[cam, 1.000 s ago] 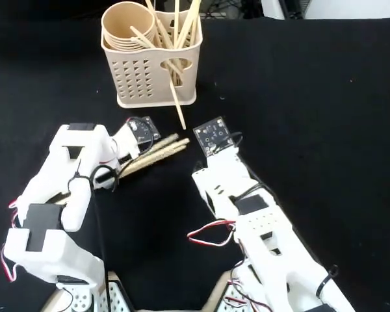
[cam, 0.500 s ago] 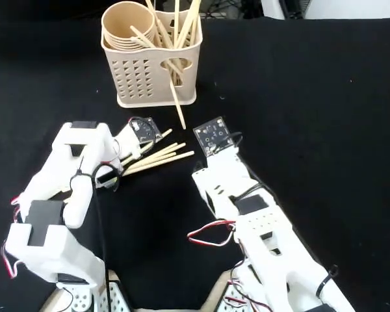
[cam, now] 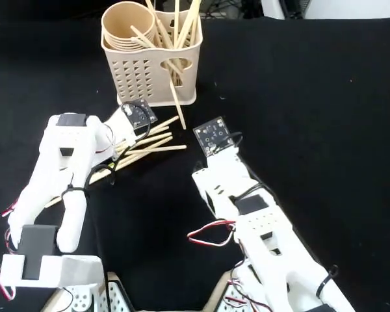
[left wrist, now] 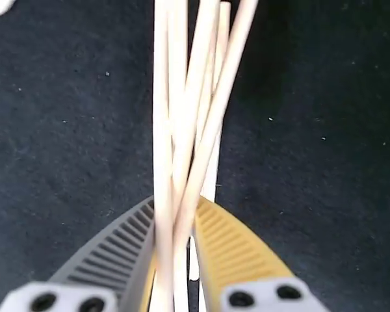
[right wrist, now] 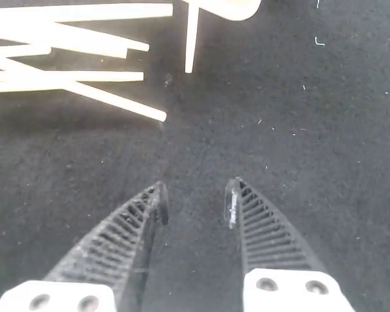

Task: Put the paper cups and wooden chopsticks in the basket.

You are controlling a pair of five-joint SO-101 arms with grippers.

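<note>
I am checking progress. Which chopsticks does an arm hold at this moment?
The fanned bundle, clamped in the left gripper. The rest stand in the basket, and one stick leans against its front, untouched.

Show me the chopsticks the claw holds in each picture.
High view: chopsticks fan out near the basket.
Left wrist view: chopsticks run between the left claw's fingers.
Right wrist view: their tips lie beyond the right claw.
Landmark: the lone stick leaning from the basket.

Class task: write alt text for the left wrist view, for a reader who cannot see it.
The left gripper clamps a bundle of wooden chopsticks, which fan out ahead of it against the black table.
</note>
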